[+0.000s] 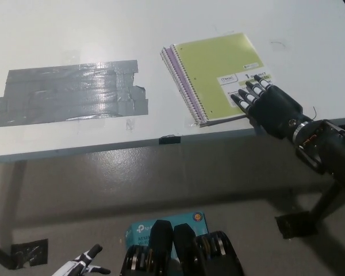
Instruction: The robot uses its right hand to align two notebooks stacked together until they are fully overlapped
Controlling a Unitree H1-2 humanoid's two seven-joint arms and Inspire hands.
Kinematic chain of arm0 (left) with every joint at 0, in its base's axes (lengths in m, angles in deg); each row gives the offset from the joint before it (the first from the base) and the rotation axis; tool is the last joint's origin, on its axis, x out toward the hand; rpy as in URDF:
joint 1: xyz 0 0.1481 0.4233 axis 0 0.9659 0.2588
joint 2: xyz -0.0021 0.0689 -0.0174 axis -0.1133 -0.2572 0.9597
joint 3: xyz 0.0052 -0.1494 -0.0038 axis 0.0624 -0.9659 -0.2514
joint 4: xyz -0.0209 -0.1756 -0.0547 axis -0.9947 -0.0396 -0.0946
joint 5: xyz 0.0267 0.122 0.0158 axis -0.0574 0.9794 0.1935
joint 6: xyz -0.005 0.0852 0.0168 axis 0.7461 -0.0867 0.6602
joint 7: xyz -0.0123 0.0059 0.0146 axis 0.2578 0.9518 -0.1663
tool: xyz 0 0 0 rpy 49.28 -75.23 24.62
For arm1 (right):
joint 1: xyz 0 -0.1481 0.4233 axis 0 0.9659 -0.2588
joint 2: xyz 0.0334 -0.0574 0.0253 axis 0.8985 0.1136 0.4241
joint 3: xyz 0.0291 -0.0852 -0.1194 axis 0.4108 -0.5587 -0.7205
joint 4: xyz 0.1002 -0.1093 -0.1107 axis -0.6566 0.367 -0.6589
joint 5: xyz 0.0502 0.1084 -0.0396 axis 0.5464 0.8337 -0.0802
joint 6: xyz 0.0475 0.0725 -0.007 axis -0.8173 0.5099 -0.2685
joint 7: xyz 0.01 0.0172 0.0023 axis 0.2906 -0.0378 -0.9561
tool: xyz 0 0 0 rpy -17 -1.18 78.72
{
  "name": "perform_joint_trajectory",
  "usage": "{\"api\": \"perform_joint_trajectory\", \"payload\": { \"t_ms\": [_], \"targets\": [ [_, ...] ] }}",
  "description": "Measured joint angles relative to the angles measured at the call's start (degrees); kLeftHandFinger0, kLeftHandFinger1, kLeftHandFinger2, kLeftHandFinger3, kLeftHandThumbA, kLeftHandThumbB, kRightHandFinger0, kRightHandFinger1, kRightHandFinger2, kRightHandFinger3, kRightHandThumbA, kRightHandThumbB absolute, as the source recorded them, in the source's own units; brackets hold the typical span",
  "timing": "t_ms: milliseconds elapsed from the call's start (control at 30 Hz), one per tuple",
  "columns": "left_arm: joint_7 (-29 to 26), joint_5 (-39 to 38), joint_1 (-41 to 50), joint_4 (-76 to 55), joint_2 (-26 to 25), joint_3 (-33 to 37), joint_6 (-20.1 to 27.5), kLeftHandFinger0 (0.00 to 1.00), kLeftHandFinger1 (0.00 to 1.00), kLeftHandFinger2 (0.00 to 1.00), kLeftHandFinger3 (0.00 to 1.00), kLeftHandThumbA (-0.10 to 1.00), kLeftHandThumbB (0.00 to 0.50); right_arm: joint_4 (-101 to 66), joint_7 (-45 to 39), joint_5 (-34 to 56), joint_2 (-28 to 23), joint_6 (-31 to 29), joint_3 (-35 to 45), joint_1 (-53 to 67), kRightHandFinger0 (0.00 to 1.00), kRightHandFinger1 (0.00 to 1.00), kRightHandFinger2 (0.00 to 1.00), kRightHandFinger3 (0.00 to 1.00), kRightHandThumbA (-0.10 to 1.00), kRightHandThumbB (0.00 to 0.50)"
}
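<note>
Black right hand [272, 107] lies flat over the near right corner of the green spiral notebook [218, 72], its fingertips [248, 92] spread a little and pressing down on the cover beside the printed white label; it grips nothing, the fingers being extended rather than curled

White table [75, 34] fills the upper part of the head view, its near edge running just below the notebook. Left of the notebook, well apart from it, a broad patch of grey duct tape [72, 92] is stuck flat to the tabletop

Green spiral notebook sits tilted, its wire binding toward the tape patch, on top of a purple notebook [171, 64] of which only a thin strip shows along the binding side; the two covers overlap almost wholly. A small black marker tab [169, 139] sits on the table edge, below and left of the notebook's near corner

On the floor below the notebook lies a teal box [137, 232]. Far below and left of the notebook, at the bottom edge, the fingers and part of the back of the white left hand [80, 265] show, partly open
</note>
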Motion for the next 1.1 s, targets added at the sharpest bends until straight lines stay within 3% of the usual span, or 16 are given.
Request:
{"api": "perform_joint_trajectory", "payload": {
  "t_ms": [133,233,300,367,467,633,733,900,967,1100],
  "targets": [
    [0.06,0.33,-0.02,0.01,0.00,0.14,0.00,0.65,0.49,0.73,1.00,1.00,0.500,0.48,0.67,-0.10,0.54,-0.01,0.08,-0.11,1.00,1.00,1.00,1.00,1.00,0.336],
    [0.13,0.58,-0.07,0.02,0.00,0.18,0.00,0.60,0.52,0.73,1.00,1.00,0.500,0.48,1.10,-0.10,0.83,-0.01,0.09,-0.09,1.00,1.00,1.00,1.00,1.00,0.320],
    [0.16,0.68,-0.08,0.02,0.00,0.18,0.00,0.69,0.52,0.73,1.00,1.00,0.500,0.53,1.52,-0.13,0.92,-0.01,0.04,-0.05,1.00,1.00,1.00,1.00,1.00,0.315],
    [0.23,0.85,-0.09,0.03,0.00,0.29,0.00,0.65,0.51,0.72,1.00,1.00,0.500,0.49,1.67,-0.17,0.92,-0.01,0.04,0.02,1.00,1.00,1.00,1.00,1.00,0.329],
    [0.47,1.08,-0.09,0.03,0.00,0.49,0.00,0.69,0.54,0.72,1.00,1.00,0.500,0.65,1.94,-0.52,0.93,0.00,-0.10,0.00,1.00,1.00,1.00,1.00,1.00,0.338],
    [0.71,1.45,-0.11,0.04,-0.01,0.75,0.00,0.68,0.50,0.70,1.00,1.00,0.500,0.88,2.44,-0.82,0.87,-0.01,-0.46,-0.07,1.00,1.00,1.00,1.00,1.00,0.330],
    [0.74,1.82,-0.16,0.04,-0.01,0.81,0.00,0.64,0.50,0.69,1.00,1.00,0.500,0.86,2.52,-0.96,0.82,0.00,-0.54,-0.08,1.00,1.00,1.00,1.00,1.00,0.327],
    [0.77,2.29,-0.17,0.04,-0.01,0.86,0.00,0.70,0.57,0.72,1.00,1.00,0.500,0.86,2.54,-1.21,0.77,0.00,-0.50,-0.08,1.00,1.00,1.00,1.00,1.00,0.345],
    [0.78,2.34,-0.18,0.04,-0.01,0.86,0.00,0.70,0.55,0.73,1.00,1.00,0.500,0.84,2.54,-1.21,0.74,0.00,-0.43,-0.07,1.00,1.00,1.00,1.00,1.00,0.337],
    [0.99,2.52,-0.27,0.27,-0.01,0.90,0.00,0.70,0.61,0.74,1.00,1.00,0.500,0.83,2.66,-1.35,0.65,0.00,-0.43,-0.07,1.00,1.00,1.00,1.00,1.00,0.341]
  ]
}}
